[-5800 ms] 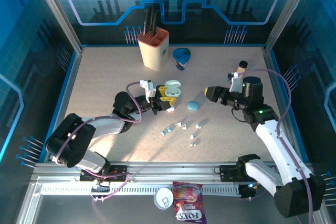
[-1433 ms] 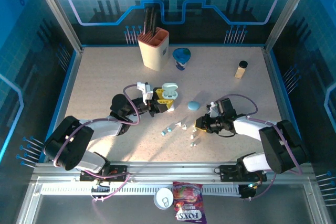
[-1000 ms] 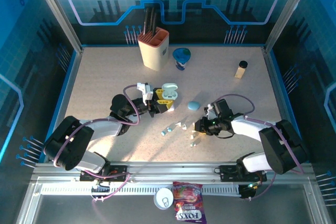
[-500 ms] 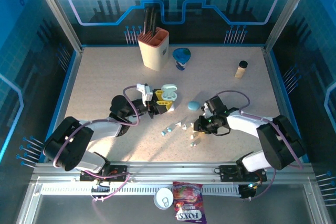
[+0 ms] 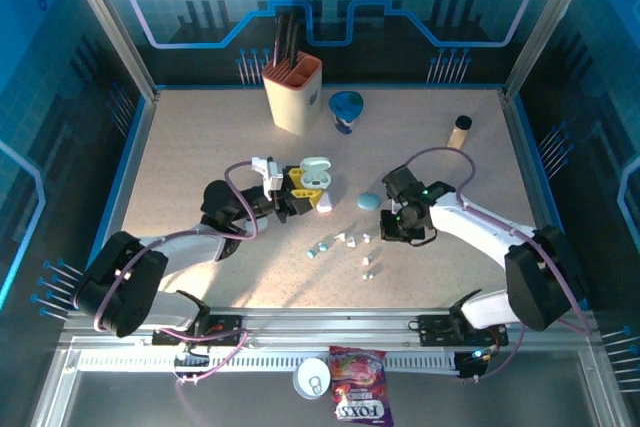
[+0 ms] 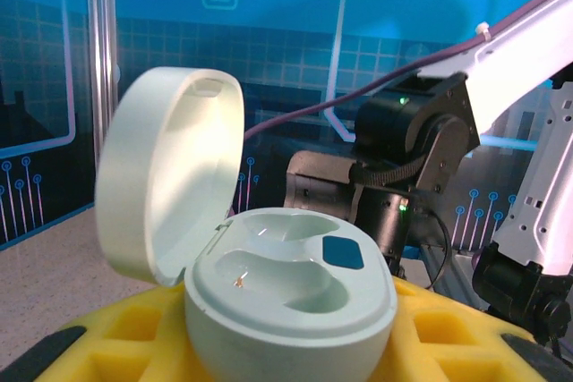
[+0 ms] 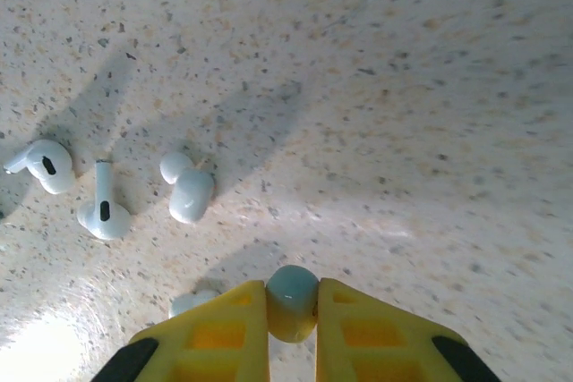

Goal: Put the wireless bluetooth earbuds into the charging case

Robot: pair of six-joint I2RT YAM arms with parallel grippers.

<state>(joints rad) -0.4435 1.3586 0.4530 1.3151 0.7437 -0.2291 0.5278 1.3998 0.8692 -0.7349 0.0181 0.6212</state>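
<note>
top view: the left gripper (image 5: 303,190) is clamped on the case (image 5: 316,171), which sits left of the right gripper (image 5: 394,221). loose earbuds (image 5: 335,241) lie on the table (image 5: 200,147), nearer.
left wrist view: the lid (image 6: 166,181) is tipped back and both sockets (image 6: 269,275) look bare.
right wrist view: the yellow fingers (image 7: 224,324) pinch one pale teal bud (image 7: 292,297), rounded and stemless. to do this well, carry it left over a socket, line it up, and let go only once it is seated.
</note>
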